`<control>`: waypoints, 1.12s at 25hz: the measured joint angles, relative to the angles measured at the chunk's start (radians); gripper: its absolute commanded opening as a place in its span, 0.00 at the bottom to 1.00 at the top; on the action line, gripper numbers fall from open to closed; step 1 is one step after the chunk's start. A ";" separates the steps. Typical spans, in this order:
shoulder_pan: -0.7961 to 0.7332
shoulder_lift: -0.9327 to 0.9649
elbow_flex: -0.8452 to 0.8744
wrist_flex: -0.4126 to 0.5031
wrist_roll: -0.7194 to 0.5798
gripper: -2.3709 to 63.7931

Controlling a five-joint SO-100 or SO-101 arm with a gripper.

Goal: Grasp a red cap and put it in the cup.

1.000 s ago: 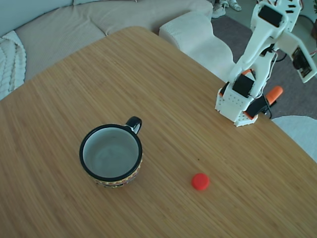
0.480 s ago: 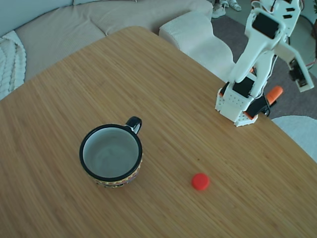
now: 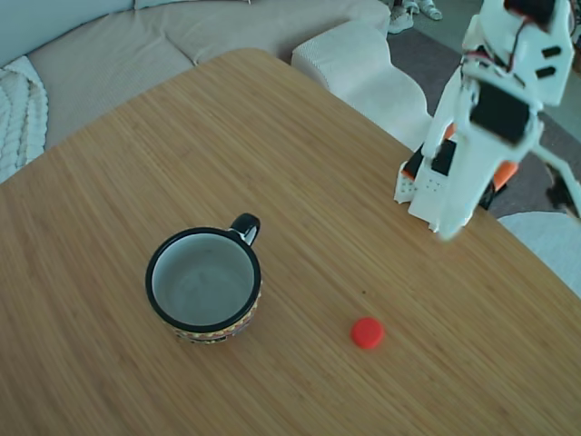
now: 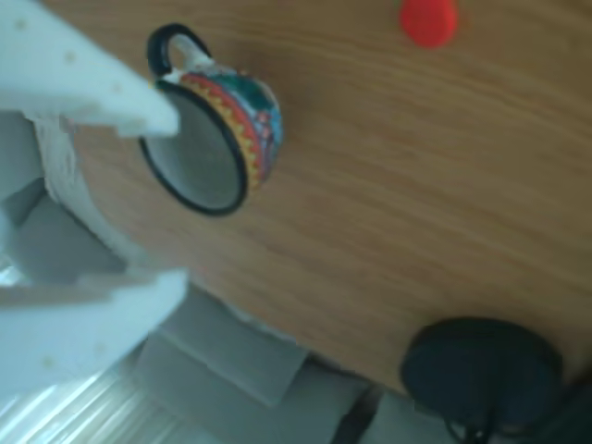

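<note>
Down on the table [image 3: 136, 163], the cap [image 3: 367, 332] lies flat toward the near edge in the fixed view, its round face up; being round, it has no long axis to speak of. No writing can be read on it. In the other view the cap [image 4: 428, 20] sits at the top edge, partly cut off by the frame.

Left of the cap in the fixed view, well apart from it, stands the cup [image 3: 204, 283], upright, mouth up, pale inside and holding nothing. Its black handle points to the far right in that view. In the other view the cup [image 4: 217, 139] looks tipped sideways only because the camera is tilted; its patterned band of red, yellow and teal shows clearly, with no readable lettering.

The arm [image 3: 481, 136] rises at the far right of the table, blurred, above its base [image 3: 427, 186], with orange parts showing beside it. It is well apart from both cap and cup.

The gripper [image 4: 176, 199] shows in the other view as two white fingers [image 4: 83, 83] entering from the left, spread wide apart with nothing between them. Beyond the table's far edge lies a pale sofa [image 3: 182, 36].
</note>
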 measured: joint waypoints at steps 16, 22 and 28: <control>-0.084 -0.311 0.173 -0.049 -0.008 0.25; -0.008 -0.316 0.356 -0.210 -0.011 0.25; 0.020 -0.318 0.397 -0.268 -0.017 0.25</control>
